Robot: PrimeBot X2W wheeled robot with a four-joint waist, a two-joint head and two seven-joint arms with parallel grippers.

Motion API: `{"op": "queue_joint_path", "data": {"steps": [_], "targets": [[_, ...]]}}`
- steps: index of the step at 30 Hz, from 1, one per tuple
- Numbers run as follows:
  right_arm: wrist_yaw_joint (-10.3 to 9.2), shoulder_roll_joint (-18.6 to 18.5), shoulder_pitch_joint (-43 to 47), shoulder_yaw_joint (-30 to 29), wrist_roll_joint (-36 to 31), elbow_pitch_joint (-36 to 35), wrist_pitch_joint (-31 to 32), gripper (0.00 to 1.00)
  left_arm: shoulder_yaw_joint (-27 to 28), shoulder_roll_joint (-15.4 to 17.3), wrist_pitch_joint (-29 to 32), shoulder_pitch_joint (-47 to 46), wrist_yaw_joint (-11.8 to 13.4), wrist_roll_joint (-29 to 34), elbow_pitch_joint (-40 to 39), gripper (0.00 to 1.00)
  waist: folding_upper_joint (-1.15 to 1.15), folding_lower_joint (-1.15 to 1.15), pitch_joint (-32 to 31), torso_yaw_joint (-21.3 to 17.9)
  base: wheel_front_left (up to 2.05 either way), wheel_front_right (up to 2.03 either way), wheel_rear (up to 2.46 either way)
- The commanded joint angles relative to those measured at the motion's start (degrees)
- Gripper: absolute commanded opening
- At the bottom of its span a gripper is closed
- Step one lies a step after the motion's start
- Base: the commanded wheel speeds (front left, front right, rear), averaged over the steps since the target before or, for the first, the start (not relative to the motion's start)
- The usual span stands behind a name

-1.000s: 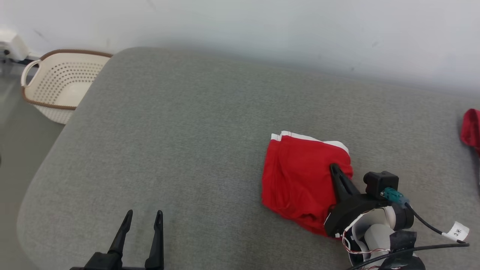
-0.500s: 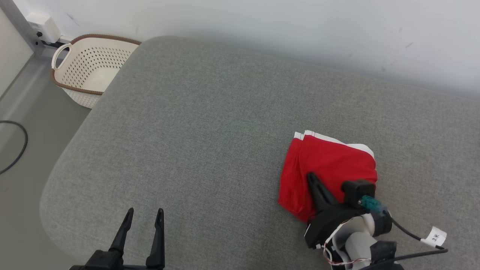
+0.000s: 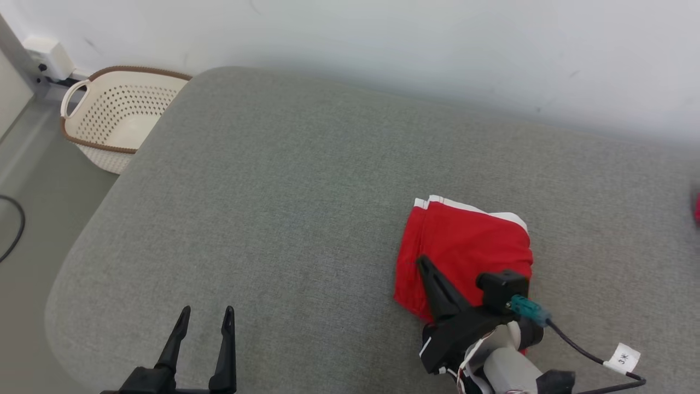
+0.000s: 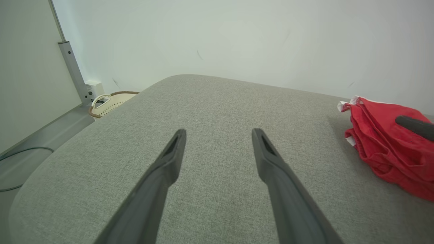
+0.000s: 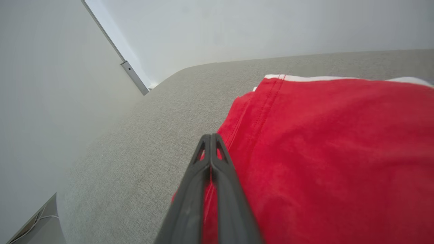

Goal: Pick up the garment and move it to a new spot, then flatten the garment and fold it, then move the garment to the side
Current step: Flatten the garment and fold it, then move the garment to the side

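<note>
The garment (image 3: pixel 465 246) is red cloth with white trim, folded into a compact stack on the grey cushioned surface (image 3: pixel 273 191), right of centre. My right gripper (image 3: pixel 422 261) is shut, fingers pressed together, lying over the garment's near left part, with no cloth seen between them. In the right wrist view the closed tips (image 5: pixel 211 135) sit at the garment's (image 5: pixel 322 135) left edge. My left gripper (image 3: pixel 205 314) stands open and empty at the front left, well clear of the garment (image 4: pixel 379 135), which lies to the right of its fingers (image 4: pixel 169 159).
A cream perforated basket (image 3: pixel 117 117) with a brown rim stands on the floor at the far left, past the surface's rounded corner. Another bit of red cloth (image 3: pixel 697 208) shows at the right edge. A black cable (image 3: pixel 13 230) lies on the floor. A pale wall runs behind.
The head camera has shifted. Against the garment, my shut right gripper has slid from its upper right part toward its near left edge. The left gripper stays open.
</note>
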Motion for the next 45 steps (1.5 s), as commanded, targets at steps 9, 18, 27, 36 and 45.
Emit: {"op": "queue_joint_path", "data": {"steps": [9, 18, 27, 36, 45], "targets": [[-0.03, -1.23, 1.6, -7.62, -2.87, -6.47, -0.16, 1.0, 2.01, 0.08, -0.23, 2.94, 0.12, 0.84, -0.65, 1.0, 0.0, 0.01, -2.68, -4.42, 0.0, 0.0, 0.0], [-0.03, -4.06, 1.98, -14.56, -3.19, -3.44, -0.15, 1.0, 3.49, 0.12, -0.23, 4.31, 0.09, 1.47, -1.62, 1.0, 0.0, 0.01, -3.89, -7.18, 0.0, 0.0, 0.0], [-0.03, -3.99, -0.21, -12.68, 0.33, 6.23, -0.06, 1.0, 3.56, 0.1, -0.22, 4.78, -0.18, 1.45, -2.06, 1.0, 0.0, 0.01, -3.49, -6.9, 0.0, 0.0, 0.0], [-0.03, -3.32, -2.51, -7.8, 6.08, 13.77, 1.63, 1.0, 3.64, 0.06, -0.23, 4.02, -0.2, 1.24, -2.02, 1.0, 0.0, 0.01, -2.66, -5.73, 0.0, 0.0, 0.0], [-0.03, -2.12, -3.31, -2.78, 12.6, 17.71, 6.28, 1.0, 3.61, 0.04, -0.23, 3.9, 0.15, 0.78, -2.3, 1.0, 0.0, 0.01, -1.72, -5.64, 0.0, 0.0, 0.0]]}}
